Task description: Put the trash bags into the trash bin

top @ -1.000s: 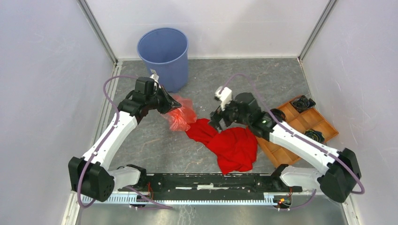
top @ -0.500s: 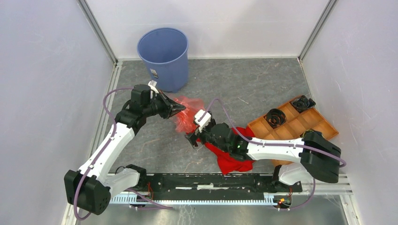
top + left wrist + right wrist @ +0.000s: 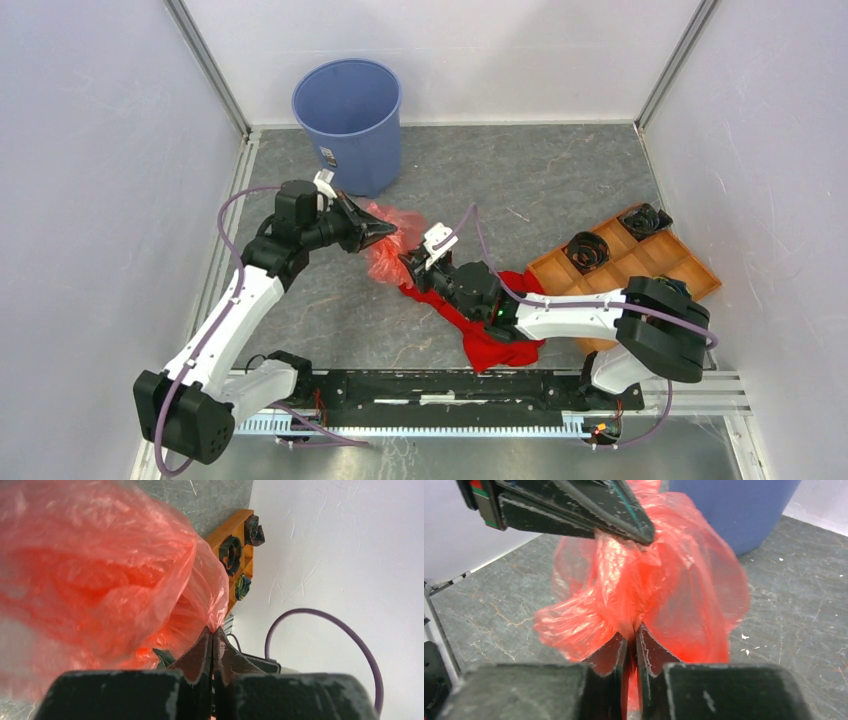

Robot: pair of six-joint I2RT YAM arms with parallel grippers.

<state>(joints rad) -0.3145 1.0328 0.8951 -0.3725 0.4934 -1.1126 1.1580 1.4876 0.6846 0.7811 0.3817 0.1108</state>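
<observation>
Both the left gripper [image 3: 386,230] and right gripper [image 3: 408,264] clench the trash bag [image 3: 380,258]; the trash bin [image 3: 352,150] stands beyond, nearer the left.

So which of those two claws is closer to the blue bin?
Left. The left gripper pinches the trash bag just in front of the blue bin. The right gripper grips the same bag from farther off, on the side toward the arms' bases.
</observation>
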